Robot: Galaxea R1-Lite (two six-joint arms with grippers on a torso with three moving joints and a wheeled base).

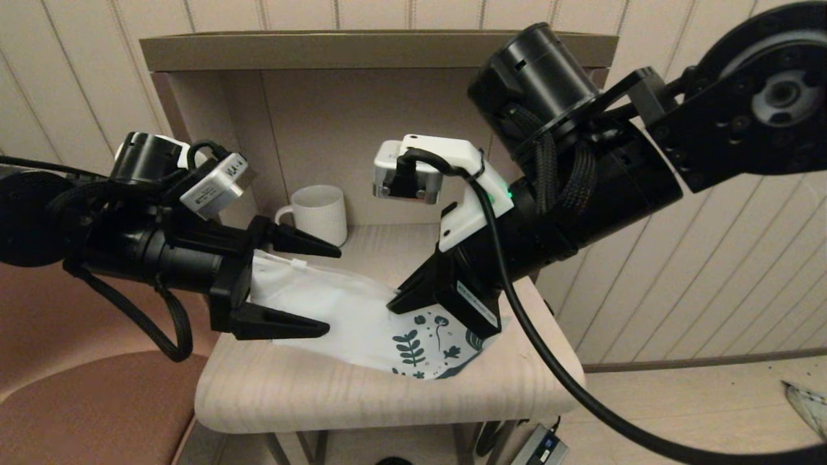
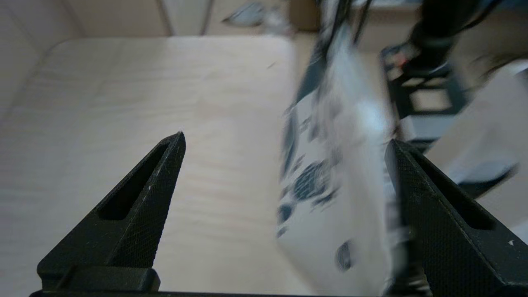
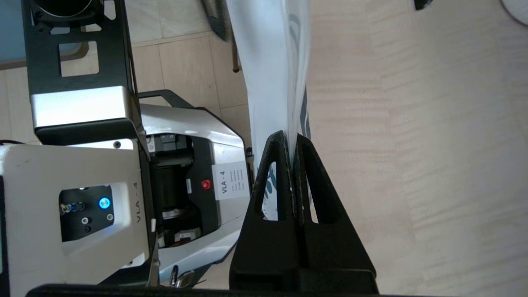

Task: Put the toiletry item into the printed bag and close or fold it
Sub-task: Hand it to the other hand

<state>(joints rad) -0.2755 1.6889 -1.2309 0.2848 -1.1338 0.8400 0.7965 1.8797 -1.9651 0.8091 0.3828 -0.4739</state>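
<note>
The printed bag (image 1: 362, 316) is a thin white crinkly bag with teal leaf prints at its near right end; it stretches across the light wooden table (image 1: 310, 394). My right gripper (image 1: 395, 298) is shut on the bag's upper edge, the film (image 3: 272, 66) pinched between its fingers. My left gripper (image 1: 333, 290) is open at the bag's left end, with one finger above and one below the bag's white part (image 2: 342, 198). The toiletry tube is not visible in any view.
A white ribbed mug (image 1: 320, 213) stands at the back of the table inside the shelf alcove (image 1: 362, 116). A brown seat (image 1: 77, 413) lies to the left. The robot's own base (image 3: 123, 185) shows below the table edge.
</note>
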